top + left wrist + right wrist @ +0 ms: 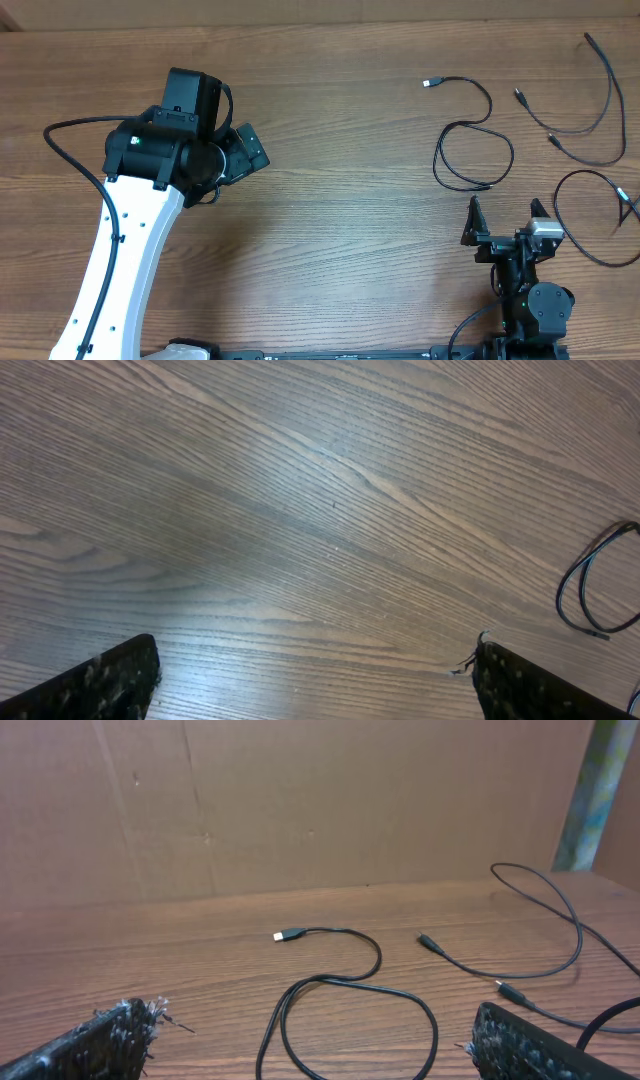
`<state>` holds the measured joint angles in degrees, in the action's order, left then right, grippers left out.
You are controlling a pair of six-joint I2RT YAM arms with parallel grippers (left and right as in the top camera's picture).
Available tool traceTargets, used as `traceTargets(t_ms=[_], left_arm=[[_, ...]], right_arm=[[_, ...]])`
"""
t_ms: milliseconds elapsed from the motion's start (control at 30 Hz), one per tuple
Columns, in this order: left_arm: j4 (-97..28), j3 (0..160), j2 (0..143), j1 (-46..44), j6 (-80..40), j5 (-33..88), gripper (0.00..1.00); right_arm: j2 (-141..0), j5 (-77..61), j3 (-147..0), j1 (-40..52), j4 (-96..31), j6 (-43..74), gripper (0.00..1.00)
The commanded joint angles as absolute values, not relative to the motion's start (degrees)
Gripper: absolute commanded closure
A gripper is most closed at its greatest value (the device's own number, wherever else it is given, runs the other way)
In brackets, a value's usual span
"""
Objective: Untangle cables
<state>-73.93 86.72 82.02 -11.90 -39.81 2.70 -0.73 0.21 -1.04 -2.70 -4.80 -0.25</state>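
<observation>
Three black cables lie apart on the right of the wooden table. A looped cable (489, 103) with a USB plug lies nearest the middle; it also shows in the right wrist view (378, 955) and at the right edge of the left wrist view (562, 595). A long thin cable (609, 85) curves at the far right corner (578, 935). A third cable (585, 172) arcs at the right edge (612, 1012). My right gripper (505, 222) (315, 1045) is open and empty, just in front of the looped cable. My left gripper (245, 150) (315, 680) is open and empty over bare wood at the left.
The wooden table (330, 200) fills the view. A brown cardboard wall (300, 800) stands behind the table's far edge. The left arm's black cable (60, 140) loops out at the left of the arm.
</observation>
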Motion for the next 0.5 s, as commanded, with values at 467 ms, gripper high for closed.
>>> traceTargets(t_ms=[467], left_arm=[[-73.9, 86.0, 64.7, -12.0, -37.2, -4.1, 0.01]], right_arm=[[-0.2, -0.1, -0.4, -3.0, -4.8, -0.7, 0.00]])
